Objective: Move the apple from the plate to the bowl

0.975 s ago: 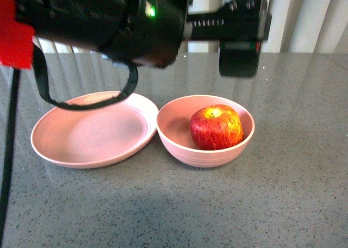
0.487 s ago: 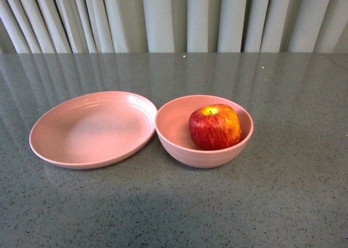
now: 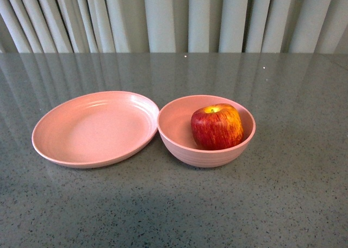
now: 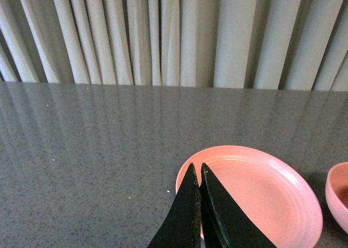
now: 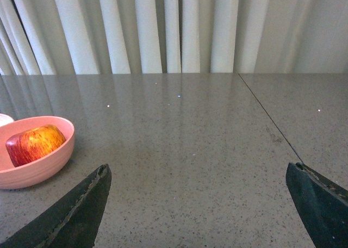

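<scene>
Apple [image 3: 217,126] is seen resting inside the bowl [image 3: 179,144], stem hollow up, leaning toward the bowl's far-right wall. The plate [image 3: 65,150] lies bare beside it, the 2 rims touching or nearly so; which cannot be told.

Compared with 1 second ago, the dark arm that filled the top of the front view is gone, and no arm is shown there now. Apple, bowl and plate are found in the same places as 0.5 seconds ago, apart from a slight shift of the whole picture. By this the transfer is judged done, and both arms are judged pulled back clear of the dishes.

The left claw [image 4: 200,174] is seen pressed together, its 2 black tips meeting with nothing between them. The plate [image 4: 255,188] lies just ahead of and under those tips, and an edge of the bowl [image 4: 338,196] is caught off to one side.

The right claw [image 5: 198,188] is spread wide and holds nothing. The table [image 5: 190,128] stretches bare between its fingers [image 5: 81,204], and the bowl [image 5: 38,169] with the apple [image 5: 33,143] is well off beyond 1 finger, not between the 2.

Nothing further is judged needed for the task.
</scene>
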Controlling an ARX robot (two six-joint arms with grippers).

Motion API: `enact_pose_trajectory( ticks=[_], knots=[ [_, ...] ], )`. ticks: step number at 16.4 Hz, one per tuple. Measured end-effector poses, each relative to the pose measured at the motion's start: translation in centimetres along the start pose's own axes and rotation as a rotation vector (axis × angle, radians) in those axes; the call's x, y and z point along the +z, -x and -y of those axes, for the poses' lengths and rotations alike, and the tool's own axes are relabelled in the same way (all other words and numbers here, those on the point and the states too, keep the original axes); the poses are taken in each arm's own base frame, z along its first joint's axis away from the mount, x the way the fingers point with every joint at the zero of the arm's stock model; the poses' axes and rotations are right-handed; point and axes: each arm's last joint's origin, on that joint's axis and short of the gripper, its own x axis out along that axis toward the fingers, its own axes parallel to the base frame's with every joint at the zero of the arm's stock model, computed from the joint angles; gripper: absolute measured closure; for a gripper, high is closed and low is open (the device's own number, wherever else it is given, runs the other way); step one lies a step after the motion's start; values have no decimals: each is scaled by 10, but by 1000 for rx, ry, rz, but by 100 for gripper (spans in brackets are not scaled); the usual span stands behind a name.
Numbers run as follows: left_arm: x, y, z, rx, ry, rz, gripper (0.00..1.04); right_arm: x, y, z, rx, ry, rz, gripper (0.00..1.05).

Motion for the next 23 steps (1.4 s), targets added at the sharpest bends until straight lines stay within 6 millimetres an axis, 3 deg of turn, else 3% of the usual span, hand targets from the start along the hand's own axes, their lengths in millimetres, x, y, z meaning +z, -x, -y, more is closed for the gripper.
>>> enact_pose_trajectory(
  ticks=[4, 6, 18, 23],
  knots=[
    [-20, 15, -9, -9, -1, -7, 104, 0, 0, 0, 0, 0, 0, 7],
    [-28, 23, -22, 15, 0, 1, 104, 0, 0, 0, 0, 0, 0, 7],
    [-50, 43, -21, -8, -2, 8, 104, 0, 0, 0, 0, 0, 0, 7],
    [-50, 49, -21, -8, -2, 17, 104, 0, 0, 0, 0, 0, 0, 7]
  ],
)
